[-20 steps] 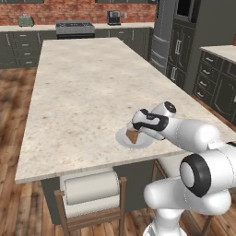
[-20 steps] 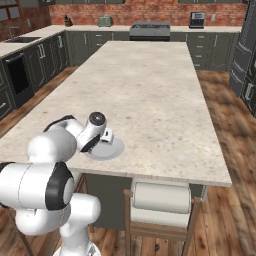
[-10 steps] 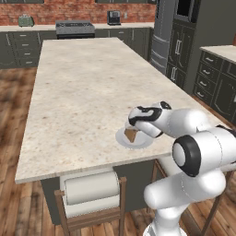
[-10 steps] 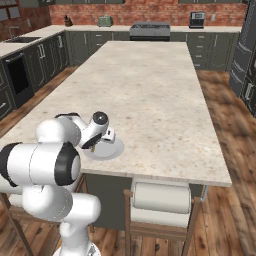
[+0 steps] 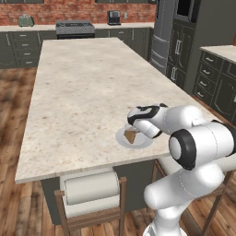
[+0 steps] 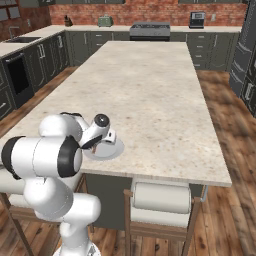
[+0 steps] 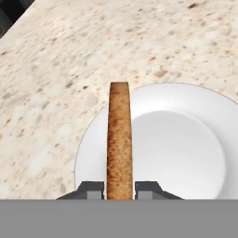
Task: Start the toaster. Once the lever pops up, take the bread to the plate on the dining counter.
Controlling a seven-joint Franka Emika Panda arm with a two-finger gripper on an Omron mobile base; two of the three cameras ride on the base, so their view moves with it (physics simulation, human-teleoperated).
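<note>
My gripper [image 7: 119,188] was clamped on the bread [image 7: 119,139], one finger pressed to each face of the slice, which I held on edge. Directly under it lay the plate [image 7: 186,153], the slice's far edge over the plate's rim nearest the counter's middle. The plate [image 5: 123,138] sat near the closest edge of the dining counter [image 5: 83,92], whose speckled top stretched away beyond my hand.

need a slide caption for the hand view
Pincer shut on the bread, held edge-on over the plate on the dining counter.
</note>
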